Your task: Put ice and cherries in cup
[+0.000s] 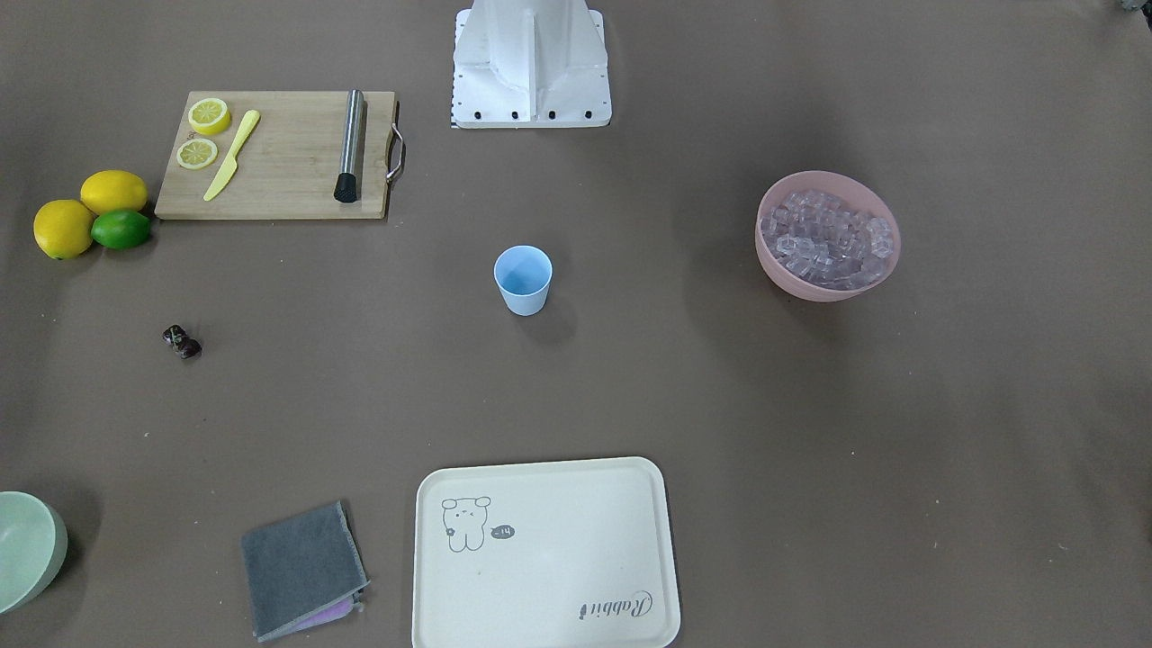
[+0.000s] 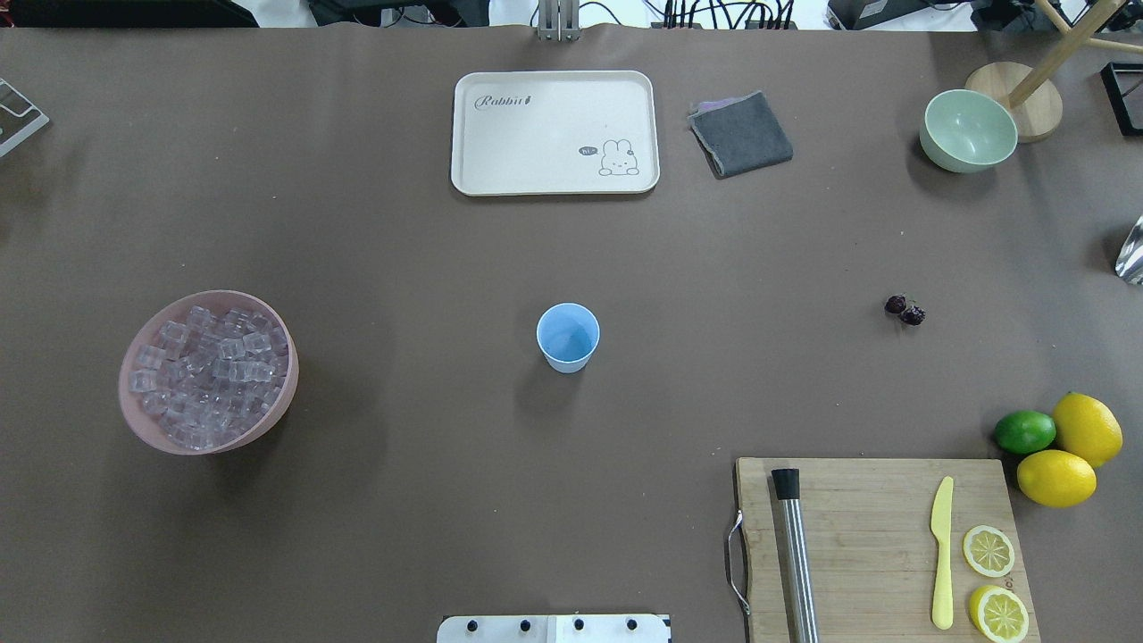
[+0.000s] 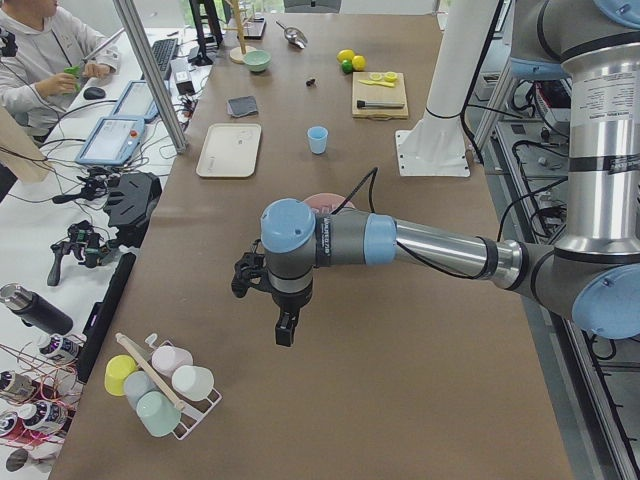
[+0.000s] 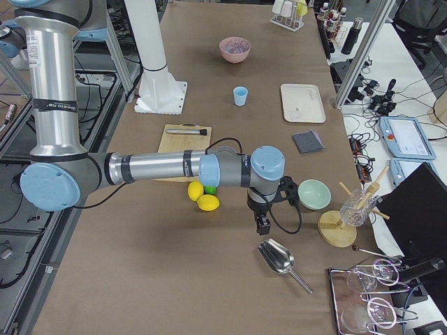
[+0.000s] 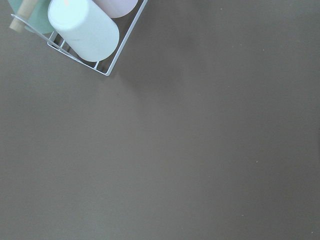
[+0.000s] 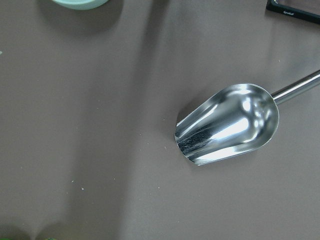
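Found the small pale blue tapered plastic cup (image 2: 568, 337) upright and empty at the middle of the brown-covered table (image 2: 402, 518), touching nothing. Found the ice (image 2: 210, 371), small clear pinkish cubes, heaped in the wide pink bowl (image 2: 214, 446), well apart from the cup on the robot's left. Found the cherries (image 2: 905, 310), a tiny glossy dark red-purple pair, loose on the table well apart on the robot's right, between the cup and the two whole yellow lemons (image 2: 1086, 429) with the green lime (image 2: 1024, 431).

Judged the task not yet begun: nothing in the cup, nothing being carried.

Saw the left gripper (image 3: 285, 328) only from the table's end, hanging fingers-down over bare table near a white wire rack of pastel cups (image 3: 160, 385), far from the pink bowl. Could not tell whether clenched or released. Saw the right gripper (image 4: 263, 223) only from the opposite end, hanging near the shiny steel scoop (image 6: 227, 125). Could not tell its state either.

Took the step in hand to be the first reach. Reckoned the scoop the likely tool for the ice, calling for a descent onto its thin round handle, then a long carry across to the pink bowl. Reckoned the cherries in need of a low, narrow pinch close to the table, being so small.
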`<state>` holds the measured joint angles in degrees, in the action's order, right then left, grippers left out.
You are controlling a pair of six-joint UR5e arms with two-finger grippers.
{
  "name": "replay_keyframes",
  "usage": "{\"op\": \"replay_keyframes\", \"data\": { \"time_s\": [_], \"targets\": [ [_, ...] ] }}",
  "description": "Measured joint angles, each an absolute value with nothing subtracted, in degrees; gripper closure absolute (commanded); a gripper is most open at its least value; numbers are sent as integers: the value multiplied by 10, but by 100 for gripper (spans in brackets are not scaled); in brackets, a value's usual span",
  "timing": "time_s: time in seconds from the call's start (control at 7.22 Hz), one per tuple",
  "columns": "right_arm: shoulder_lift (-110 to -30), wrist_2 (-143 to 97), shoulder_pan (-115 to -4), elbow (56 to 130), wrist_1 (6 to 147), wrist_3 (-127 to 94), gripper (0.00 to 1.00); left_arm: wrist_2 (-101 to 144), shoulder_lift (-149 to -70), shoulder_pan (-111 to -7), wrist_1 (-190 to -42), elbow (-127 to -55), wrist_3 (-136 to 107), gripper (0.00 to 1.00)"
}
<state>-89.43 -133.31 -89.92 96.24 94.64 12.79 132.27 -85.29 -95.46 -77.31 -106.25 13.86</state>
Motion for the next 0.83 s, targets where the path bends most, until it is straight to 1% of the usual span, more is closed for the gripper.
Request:
{"op": "replay_keyframes", "data": {
  "time_s": [0.83],
  "targets": [
    [-908, -1334, -898, 981, 945, 129, 0, 1323, -831, -948, -783, -1080, 136, 2]
  ]
}}
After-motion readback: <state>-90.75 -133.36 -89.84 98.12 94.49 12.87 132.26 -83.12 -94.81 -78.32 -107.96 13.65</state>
